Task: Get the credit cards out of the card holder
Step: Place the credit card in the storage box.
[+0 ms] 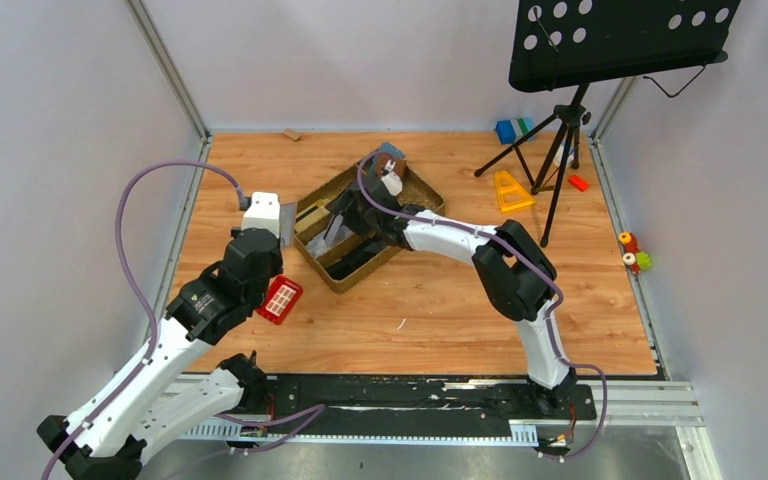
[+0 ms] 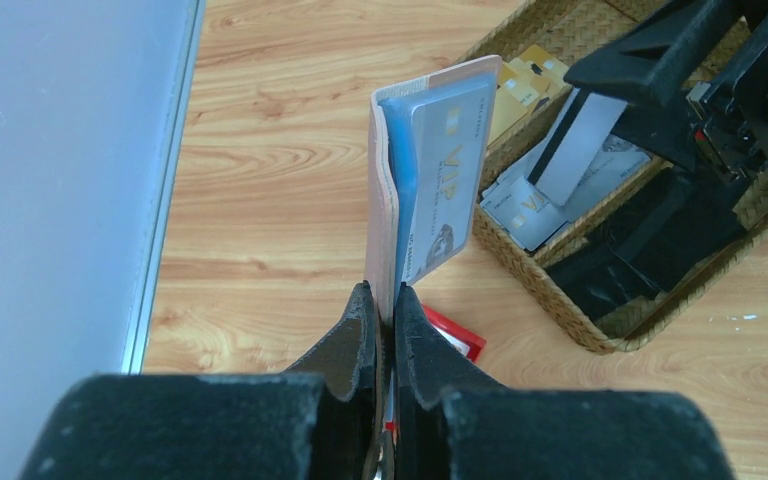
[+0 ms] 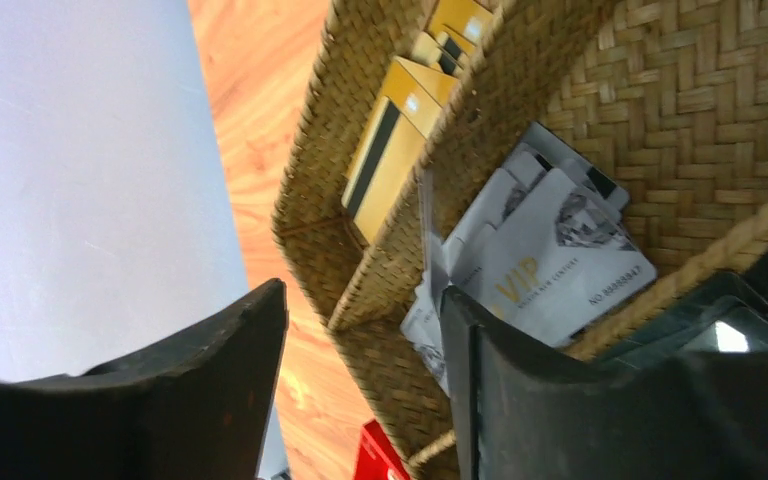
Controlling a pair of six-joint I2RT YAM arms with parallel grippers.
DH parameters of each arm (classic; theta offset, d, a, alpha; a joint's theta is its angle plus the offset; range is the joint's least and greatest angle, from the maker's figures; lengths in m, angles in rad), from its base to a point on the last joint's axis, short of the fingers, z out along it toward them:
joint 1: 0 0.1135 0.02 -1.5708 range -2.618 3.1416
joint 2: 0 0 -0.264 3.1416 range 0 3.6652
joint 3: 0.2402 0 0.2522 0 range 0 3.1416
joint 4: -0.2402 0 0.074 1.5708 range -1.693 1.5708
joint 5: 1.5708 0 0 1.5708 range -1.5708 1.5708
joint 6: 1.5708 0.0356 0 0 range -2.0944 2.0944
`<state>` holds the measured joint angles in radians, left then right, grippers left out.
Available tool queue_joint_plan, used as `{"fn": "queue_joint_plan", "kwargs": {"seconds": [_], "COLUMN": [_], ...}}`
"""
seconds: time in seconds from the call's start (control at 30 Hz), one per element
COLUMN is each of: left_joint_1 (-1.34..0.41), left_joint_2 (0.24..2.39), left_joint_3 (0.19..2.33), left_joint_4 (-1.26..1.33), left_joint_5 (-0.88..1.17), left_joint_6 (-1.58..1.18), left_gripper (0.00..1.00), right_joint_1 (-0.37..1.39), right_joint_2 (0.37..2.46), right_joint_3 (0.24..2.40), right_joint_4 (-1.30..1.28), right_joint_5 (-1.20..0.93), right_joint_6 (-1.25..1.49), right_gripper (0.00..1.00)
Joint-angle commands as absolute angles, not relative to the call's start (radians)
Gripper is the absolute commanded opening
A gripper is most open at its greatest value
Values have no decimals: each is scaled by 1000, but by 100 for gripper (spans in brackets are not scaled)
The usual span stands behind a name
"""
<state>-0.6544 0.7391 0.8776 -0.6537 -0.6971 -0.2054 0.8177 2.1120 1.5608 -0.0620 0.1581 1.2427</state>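
My left gripper [image 2: 385,290] is shut on the lower edge of the tan card holder [image 2: 382,200] and holds it upright above the table, left of the woven basket [image 2: 560,300]. A silver VIP card [image 2: 450,180] sticks out of the holder, in front of its blue lining. My right gripper [image 3: 362,290] hangs open over the basket [image 1: 415,185]. A grey card [image 2: 578,145] stands on edge against its right finger. Silver cards [image 3: 550,270] and gold cards [image 3: 390,150] lie in separate basket compartments.
A red grid-patterned block [image 1: 280,298] lies on the table under my left arm. A brown and blue wallet [image 1: 390,162] sits at the basket's far corner. A music stand [image 1: 560,130], a yellow triangle [image 1: 512,190] and small toys stand at the back right. Grey walls enclose the table.
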Motion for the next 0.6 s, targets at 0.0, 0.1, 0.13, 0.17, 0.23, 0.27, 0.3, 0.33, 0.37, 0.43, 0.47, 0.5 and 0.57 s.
{"fn": "queue_joint_plan", "kwargs": {"seconds": [0.0,0.1,0.13,0.17,0.23,0.27,0.3,0.33,0.37,0.43,0.47,0.5,0.57], "left_joint_1": [-651,-651,-652,-651,-650,-651,-652,-651,-651,-650,-651,-651,-650], "left_joint_2": [718,716,716,715,714,712,709,706,703,701,699,698,691], "left_joint_3": [877,882,884,887,896,900,904,906,909,913,914,913,900], "left_joint_4": [-603,-605,-605,-607,-614,-616,-617,-619,-622,-623,-624,-622,-605], "left_joint_5": [-706,-690,-682,-670,-639,-616,-593,-567,-537,-463,-423,-359,-264], "left_joint_6": [-200,-197,-196,-194,-189,-185,-185,-188,-193,-206,-218,-236,-281], "left_gripper": [0,0,0,0,0,0,0,0,0,0,0,0,0], "right_joint_1": [827,826,826,827,826,825,825,824,823,814,803,785,733], "right_joint_2": [2049,1960,1927,1896,1825,1789,1751,1703,1663,1585,1545,1511,1454], "right_joint_3": [1526,1443,1410,1378,1305,1263,1221,1182,1136,1029,977,929,853], "right_joint_4": [69,89,98,109,150,178,197,220,250,313,362,418,505], "right_joint_5": [199,228,234,241,242,235,232,225,214,163,95,-3,-236], "right_joint_6": [1217,1173,1151,1125,1053,1005,958,921,877,811,767,726,683], "right_gripper": [67,69,69,69,69,69,68,68,67,66,65,64,62]}}
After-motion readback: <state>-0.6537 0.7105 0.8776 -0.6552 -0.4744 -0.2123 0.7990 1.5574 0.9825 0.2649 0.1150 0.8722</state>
